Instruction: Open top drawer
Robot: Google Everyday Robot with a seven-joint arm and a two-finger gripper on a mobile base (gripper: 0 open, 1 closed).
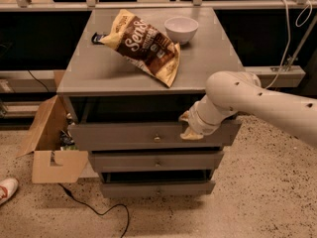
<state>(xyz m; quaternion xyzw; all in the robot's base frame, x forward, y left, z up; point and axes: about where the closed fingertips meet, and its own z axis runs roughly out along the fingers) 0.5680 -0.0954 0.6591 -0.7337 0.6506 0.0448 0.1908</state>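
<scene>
Three drawers: we see a grey stack under the counter (99, 73). The top drawer (124, 135) is the widest and sits just below the counter's front edge, with two narrower drawers (153, 161) beneath it.
Top drawer: its front panel stands forward of the two fronts below, and a dark gap shows between the panel and the counter edge. We judge it partly pulled out, not fully.
Knob: the small brass knob (157, 138) sits at the panel's centre, with nothing on it.
Gripper: the gripper (192, 128) is at the panel's upper edge, right of the knob and touching the panel. We cannot tell how far open it is, or whether it has hold of the edge.
Arm: the white arm (262, 100) reaches in from the right of the view, its thick joint beside the counter's front corner.
Counter load: a chip bag (143, 46) and a white bowl (181, 29) lie back from the front edge, well apart from the gripper.
Floor: an open cardboard box (54, 165) stands beside the stack and a black cable (94, 209) runs in front. Neither touches the top drawer.
Done: we judge that contact is made and the drawer is some way out.
Left: we judge no more travel is needed for it to count as open. The drawer's depth is hidden, so we cannot say how much further it could slide.
Risk: the contact is off-centre, so we judge the drawer could skew if it is pulled further.
</scene>
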